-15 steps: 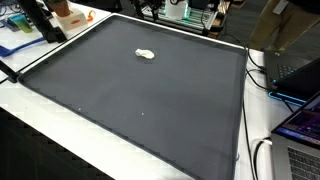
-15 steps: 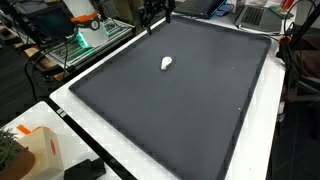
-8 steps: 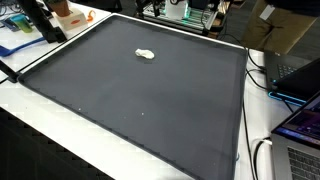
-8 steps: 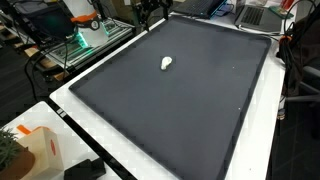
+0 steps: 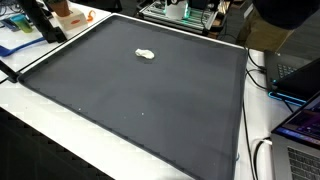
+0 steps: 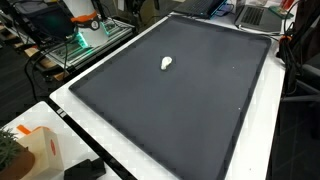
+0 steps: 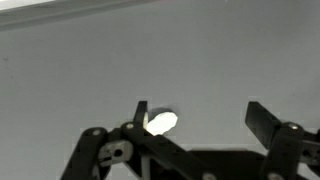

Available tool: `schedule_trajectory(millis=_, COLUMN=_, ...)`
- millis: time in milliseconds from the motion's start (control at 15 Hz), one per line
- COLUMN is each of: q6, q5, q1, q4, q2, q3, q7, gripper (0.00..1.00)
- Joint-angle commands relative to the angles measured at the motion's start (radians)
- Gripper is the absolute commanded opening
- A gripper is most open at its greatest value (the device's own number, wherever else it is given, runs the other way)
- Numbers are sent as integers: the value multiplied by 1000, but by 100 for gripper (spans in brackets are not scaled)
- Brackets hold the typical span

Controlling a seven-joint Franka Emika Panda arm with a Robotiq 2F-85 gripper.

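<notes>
The end effector (image 7: pixel 197 110) hangs over the dark mat (image 5: pixel 150 110) on the worktop, fingers spread wide and gripping nothing. The small white lump (image 7: pixel 161 123) lies on the mat (well below the fingertips). This looks like the approach step. A pickup would call for centring the gap over the lump, then lowering. No writing is legible.

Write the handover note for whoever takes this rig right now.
Tool: open and empty, above the dark mat.
Small white object: lies loose on the far part of the mat in both exterior views. In the wrist view it shows beside one finger, but they do not touch.
Done: nothing grasped.
Left: the object is not yet gripped or lifted.
</notes>
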Motion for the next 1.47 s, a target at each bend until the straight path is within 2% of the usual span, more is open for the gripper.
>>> schedule_trajectory(millis=0, q6=-5, q5=14, q1=17, q4=-15, q2=-47, q3=-7, q7=-21, gripper=100)
schedule_trajectory(millis=200, q6=-10, q5=22, q1=29, q4=-49, q2=-129, q3=-8, q7=-36, gripper=100)
schedule_trajectory(millis=600, q6=-21, q5=18, q1=28, q4=-58, q2=-144, q3=-9, q7=-36, gripper=100)
schedule_trajectory(millis=867, q6=-140, q5=-3, q1=23, q4=-43, q2=-197, q3=-6, q7=-19, gripper=100)
schedule_trajectory(millis=1200, q6=-229, q5=-1, q1=16, q4=-23, q2=-229, q3=0, q7=0, gripper=100)
schedule_trajectory(millis=1333, q6=-247, q5=-1, q1=14, q4=-22, q2=-238, q3=1, q7=4, gripper=73)
schedule_trajectory(millis=1400, q6=-255, q5=0, q1=16, q4=-20, q2=-242, q3=3, q7=4, gripper=66)
